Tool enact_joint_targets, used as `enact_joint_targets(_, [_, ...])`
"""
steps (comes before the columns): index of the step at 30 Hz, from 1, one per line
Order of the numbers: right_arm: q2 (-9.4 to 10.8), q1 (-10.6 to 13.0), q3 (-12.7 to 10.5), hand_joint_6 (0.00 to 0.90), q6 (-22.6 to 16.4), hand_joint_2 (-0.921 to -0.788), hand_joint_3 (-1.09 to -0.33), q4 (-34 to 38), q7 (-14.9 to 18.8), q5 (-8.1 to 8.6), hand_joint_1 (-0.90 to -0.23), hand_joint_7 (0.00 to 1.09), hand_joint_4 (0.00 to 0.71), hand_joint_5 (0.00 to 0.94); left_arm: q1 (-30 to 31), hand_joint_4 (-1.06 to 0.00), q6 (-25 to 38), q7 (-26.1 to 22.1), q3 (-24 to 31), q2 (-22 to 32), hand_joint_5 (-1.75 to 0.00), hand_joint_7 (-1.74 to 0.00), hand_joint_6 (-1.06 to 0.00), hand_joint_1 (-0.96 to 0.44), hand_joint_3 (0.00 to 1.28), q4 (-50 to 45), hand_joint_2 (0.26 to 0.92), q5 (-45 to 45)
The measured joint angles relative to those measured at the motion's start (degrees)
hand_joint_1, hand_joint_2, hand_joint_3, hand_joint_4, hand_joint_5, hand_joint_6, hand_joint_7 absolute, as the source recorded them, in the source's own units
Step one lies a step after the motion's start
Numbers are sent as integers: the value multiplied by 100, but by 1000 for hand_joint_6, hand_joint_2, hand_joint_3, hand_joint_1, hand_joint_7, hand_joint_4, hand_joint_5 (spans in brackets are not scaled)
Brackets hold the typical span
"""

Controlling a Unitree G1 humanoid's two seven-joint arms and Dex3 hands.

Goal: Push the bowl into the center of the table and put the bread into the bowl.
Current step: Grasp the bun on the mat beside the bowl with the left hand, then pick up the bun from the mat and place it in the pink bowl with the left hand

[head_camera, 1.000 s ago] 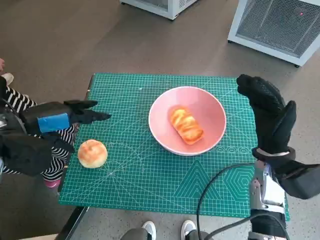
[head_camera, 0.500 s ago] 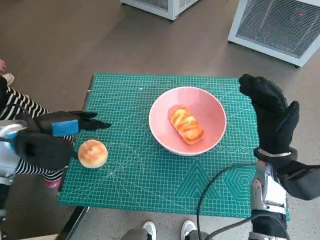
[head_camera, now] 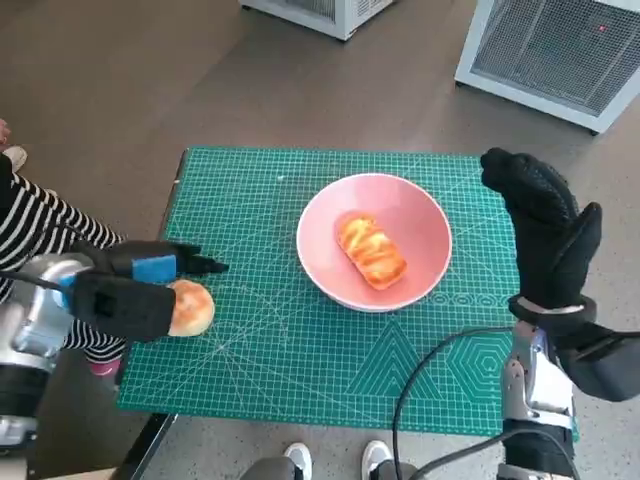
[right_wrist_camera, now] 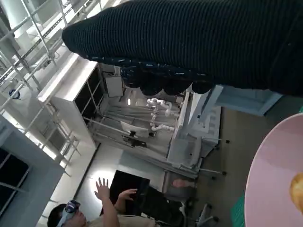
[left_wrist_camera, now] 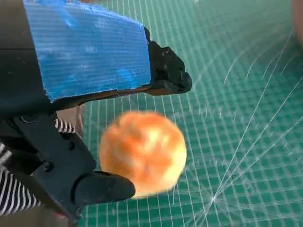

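A pink bowl [head_camera: 415, 215] sits near the middle of the green mat with a glazed bread roll [head_camera: 372, 251] inside it. A round bun [head_camera: 192, 306] lies near the mat's left edge. My left hand [head_camera: 135, 285] hangs over the bun with its fingers spread around it; the left wrist view shows the round bun [left_wrist_camera: 143, 151] between the upper fingers [left_wrist_camera: 165, 78] and the thumb [left_wrist_camera: 102, 188], with a gap on the upper fingers' side. My right hand [head_camera: 545, 235] stands upright and open just right of the bowl, not touching it. The right wrist view catches the bowl's rim [right_wrist_camera: 265, 189].
The green cutting mat [head_camera: 300, 350] covers the small table. A person in striped clothing [head_camera: 30, 215] sits at the left. White cabinets [head_camera: 555, 50] stand beyond the table. Shoes [head_camera: 335, 458] show at the near edge. A black cable [head_camera: 430, 390] loops over the mat's near right.
My left hand has moved down over the round bun, its fingers now around it. The right hand, bowl and roll have stayed put.
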Motion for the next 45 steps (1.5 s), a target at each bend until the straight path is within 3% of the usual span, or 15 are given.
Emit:
enact_joint_targets(8, [5,1,2,64,-25,-921,-731,8,-2,-7,-693,465,154,0,-303,-375,-246,191,-285,-101,-30,-48,-520,-106,853,649,285,275])
enact_joint_targets(11, [5,1,2,64,-25,-921,-731,8,-2,-7,-693,465,154,0,-412,-486,-292,212,-380,-100,-33,-70,-615,-110,845,787,310,393])
enact_joint_targets(15, [4,1,-1,64,-25,-921,-731,8,-2,-6,-693,465,154,0,-479,-712,-290,206,-452,-100,-68,-141,-777,-82,853,838,356,441])
enact_joint_targets(17, [4,1,-1,64,-25,-921,-731,8,-2,-6,-693,465,154,0,-495,-821,-291,188,-467,-100,-77,-242,-809,-71,841,833,384,441])
enact_joint_targets(18, [4,1,-1,64,-25,-921,-731,8,-2,-6,-693,465,154,0,-499,-888,-305,179,-468,-98,-106,-383,-794,-66,834,829,404,439])
enact_joint_targets(19, [4,1,-1,64,-25,-921,-731,8,-2,-6,-693,465,154,0,-503,-950,-316,179,-468,-94,-169,-704,-750,-178,666,826,535,437])
enact_joint_targets(20, [4,1,-1,64,-25,-921,-731,8,-3,-6,-693,465,154,0,-509,-951,-340,181,-466,-86,-230,-811,-734,-217,566,823,603,431])
enact_joint_targets(22, [4,1,-1,64,-25,-921,-731,8,-2,-6,-693,465,154,0,-522,-895,-420,187,-446,-60,-557,-1062,-701,-308,289,808,785,407])
enact_joint_targets(23, [4,1,-2,64,-25,-921,-731,8,-3,-6,-693,465,154,0,-527,-862,-468,199,-429,-49,-734,-1084,-690,-197,228,795,810,392])
enact_joint_targets(26, [4,1,1,64,-25,-921,-731,8,-3,-7,-693,465,154,0,-535,-814,-603,238,-358,-30,-941,-1114,-685,-65,155,740,841,339])
enact_joint_targets(29, [4,1,1,64,-25,-921,-731,8,-4,-7,-693,465,154,0,-533,-784,-632,244,-273,-14,-1017,-1128,-688,-22,129,584,854,267])
enact_joint_targets(39, [4,0,2,64,-17,-921,-729,15,-9,-6,-695,465,155,0,-573,-769,-341,-199,340,149,-1060,-1119,-695,1,87,-413,875,-468])
enact_joint_targets(45, [4,-6,6,64,0,-921,-727,20,-9,-5,-695,465,155,0,-890,-784,-523,-191,725,117,-1070,-1104,-688,2,81,-610,877,-1075])
